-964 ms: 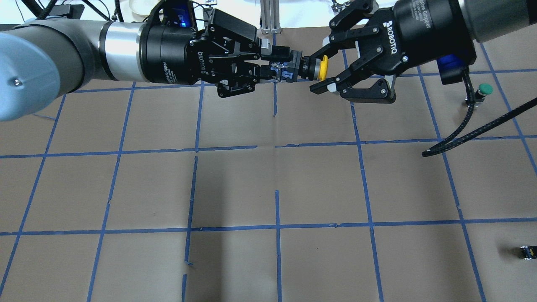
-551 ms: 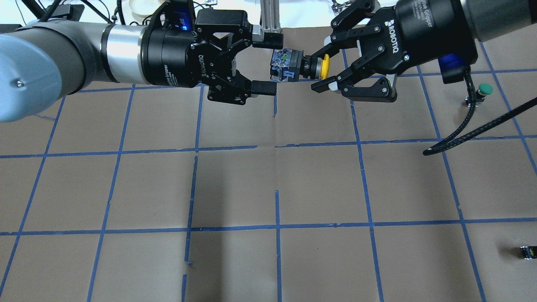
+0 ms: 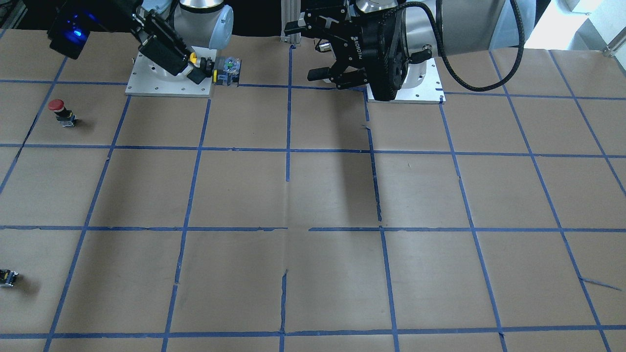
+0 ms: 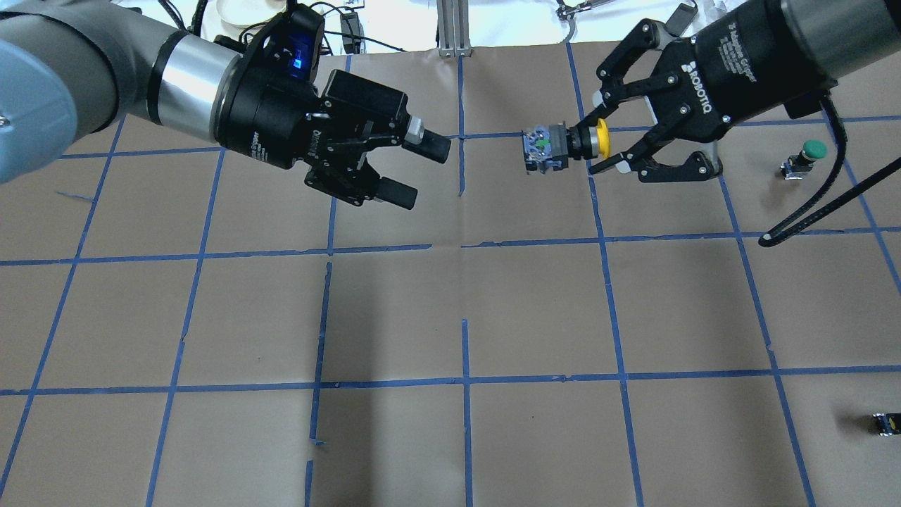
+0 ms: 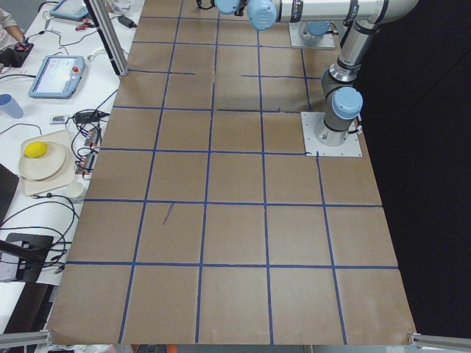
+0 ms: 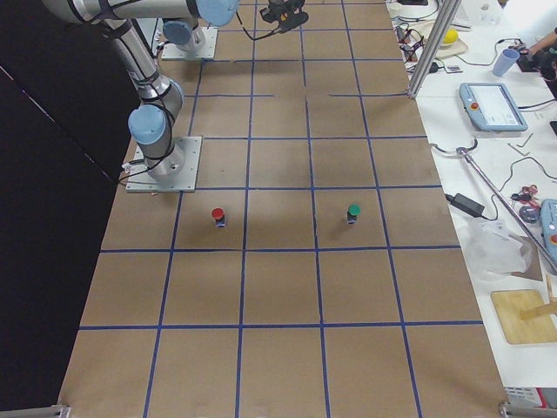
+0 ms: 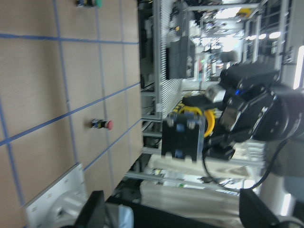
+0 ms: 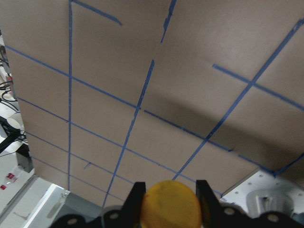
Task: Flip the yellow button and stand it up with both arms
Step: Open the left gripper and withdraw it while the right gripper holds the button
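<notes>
The yellow button (image 4: 563, 143) is held level in the air, its yellow cap (image 4: 600, 138) inside my right gripper (image 4: 593, 145), which is shut on it. Its black-and-grey body points toward my left gripper (image 4: 419, 170), which is open, empty and well apart from it. In the front-facing view the button (image 3: 222, 69) sticks out of the right gripper (image 3: 196, 67), and the left gripper (image 3: 305, 49) hangs open. The left wrist view shows the button's base (image 7: 183, 134) ahead. The right wrist view shows the cap (image 8: 172, 203) between the fingers (image 8: 136, 194).
A green-capped button (image 4: 811, 152) stands at the right, far side. A red-capped button (image 3: 58, 110) stands near the right arm's base plate. Its dark body shows at the right edge of the top view. The table is brown paper with blue tape lines (image 4: 464, 246).
My left gripper opened, let go of the button's body and drew back to the left. My right gripper, shut on the cap, carried the button to the right.
</notes>
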`<state>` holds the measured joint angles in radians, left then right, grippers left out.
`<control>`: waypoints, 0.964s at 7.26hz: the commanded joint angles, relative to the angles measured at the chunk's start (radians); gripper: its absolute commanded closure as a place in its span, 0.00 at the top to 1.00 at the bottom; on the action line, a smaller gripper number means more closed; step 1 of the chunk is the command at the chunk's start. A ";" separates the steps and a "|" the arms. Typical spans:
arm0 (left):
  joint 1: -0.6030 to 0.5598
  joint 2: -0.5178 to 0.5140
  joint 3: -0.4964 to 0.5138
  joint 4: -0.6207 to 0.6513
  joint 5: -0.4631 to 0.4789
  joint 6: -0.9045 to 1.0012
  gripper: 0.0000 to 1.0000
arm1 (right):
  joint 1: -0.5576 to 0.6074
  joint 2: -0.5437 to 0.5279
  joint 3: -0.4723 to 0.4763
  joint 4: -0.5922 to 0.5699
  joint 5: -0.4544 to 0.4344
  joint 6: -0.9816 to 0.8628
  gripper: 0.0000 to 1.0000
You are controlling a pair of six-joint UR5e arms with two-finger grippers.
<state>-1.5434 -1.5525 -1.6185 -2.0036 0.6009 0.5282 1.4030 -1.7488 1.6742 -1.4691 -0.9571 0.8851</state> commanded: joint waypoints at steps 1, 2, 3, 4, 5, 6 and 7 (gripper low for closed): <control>0.000 -0.008 0.048 0.126 0.323 -0.165 1.00 | -0.047 0.020 0.074 -0.016 -0.238 -0.432 0.22; 0.000 -0.014 0.049 0.187 0.438 -0.212 1.00 | -0.091 0.022 0.111 -0.039 -0.335 -0.618 0.16; 0.000 -0.020 0.039 0.237 0.650 -0.271 1.00 | -0.155 0.022 0.160 -0.139 -0.394 -0.819 0.16; 0.000 -0.026 0.048 0.242 0.807 -0.312 1.00 | -0.211 0.022 0.227 -0.268 -0.444 -1.006 0.16; 0.000 -0.024 0.046 0.315 0.854 -0.414 1.00 | -0.246 0.023 0.299 -0.421 -0.489 -1.154 0.16; 0.000 -0.024 0.042 0.448 0.902 -0.483 1.00 | -0.266 0.026 0.356 -0.548 -0.509 -1.263 0.16; 0.000 -0.021 0.034 0.478 0.974 -0.487 1.00 | -0.285 0.034 0.402 -0.659 -0.512 -1.354 0.16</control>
<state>-1.5431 -1.5759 -1.5770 -1.6045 1.4847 0.0843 1.1486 -1.7224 2.0064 -1.9680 -1.4497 -0.3257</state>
